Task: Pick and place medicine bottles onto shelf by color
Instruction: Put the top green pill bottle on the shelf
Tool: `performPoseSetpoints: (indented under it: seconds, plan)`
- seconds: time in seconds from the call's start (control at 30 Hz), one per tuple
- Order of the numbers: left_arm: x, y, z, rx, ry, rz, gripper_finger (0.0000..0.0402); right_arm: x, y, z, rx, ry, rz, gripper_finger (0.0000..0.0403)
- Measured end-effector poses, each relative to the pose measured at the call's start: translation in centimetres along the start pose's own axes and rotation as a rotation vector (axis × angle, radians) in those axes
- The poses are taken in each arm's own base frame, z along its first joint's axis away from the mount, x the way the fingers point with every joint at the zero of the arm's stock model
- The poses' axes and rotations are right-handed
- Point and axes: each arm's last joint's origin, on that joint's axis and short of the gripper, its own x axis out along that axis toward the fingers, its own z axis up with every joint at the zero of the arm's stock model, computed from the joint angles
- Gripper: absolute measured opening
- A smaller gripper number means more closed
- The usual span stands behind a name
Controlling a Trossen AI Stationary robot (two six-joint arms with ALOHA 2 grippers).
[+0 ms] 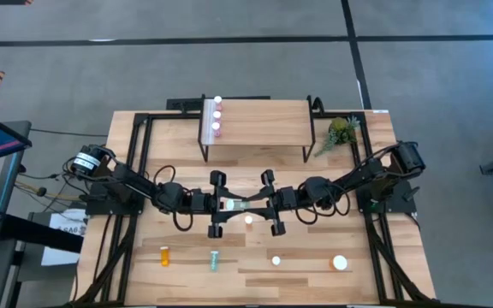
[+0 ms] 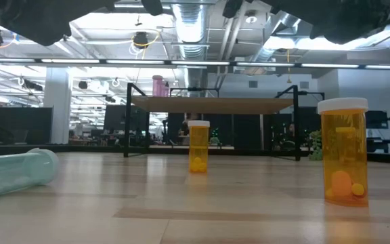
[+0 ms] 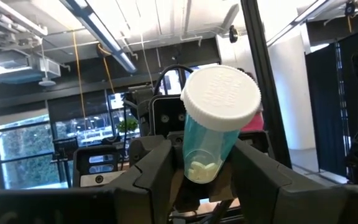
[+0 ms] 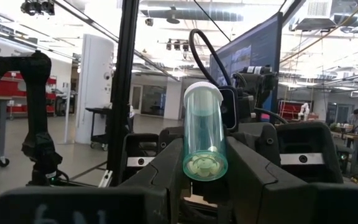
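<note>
1. Mid-table, in front of the shelf (image 1: 255, 122): left gripper (image 1: 223, 205) and right gripper (image 1: 264, 204) meet tip to tip, a teal bottle (image 1: 240, 205) bridging them.
2. Left wrist view: teal bottle (image 3: 213, 127) sits between the fingers (image 3: 157, 171), clamped at its base, white cap pointing toward the camera.
3. Right wrist view: same bottle (image 4: 202, 134) pinched between that gripper's fingers (image 4: 253, 168).
4. Three pink bottles (image 1: 216, 114) stand on the shelf's left end.
5. Near edge: orange bottle (image 1: 165, 255), teal bottle lying flat (image 1: 215, 260), two more capped bottles (image 1: 340, 263) upright.
</note>
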Motion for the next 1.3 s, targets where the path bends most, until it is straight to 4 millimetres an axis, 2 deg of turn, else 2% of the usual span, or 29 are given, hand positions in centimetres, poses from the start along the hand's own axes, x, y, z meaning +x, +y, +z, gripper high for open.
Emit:
performPoseSetpoints:
  seconds: [0.3, 0.7, 1.3]
  plan:
    - [0.0, 0.01, 0.04, 0.006, -0.004, 0.002, 0.013, 0.0, 0.0, -0.02, 0.0, 0.002, -0.001, 0.0118]
    - [0.02, 0.08, 0.42, 0.007, -0.038, 0.009, 0.0166, -0.04, 0.01, -0.46, 0.003, 0.034, -0.002, 0.0118]
    - [0.02, -0.14, 0.0, 0.012, 0.007, -0.006, 0.0167, -0.02, 0.0, -0.16, 0.003, 0.007, -0.003, 0.0118]
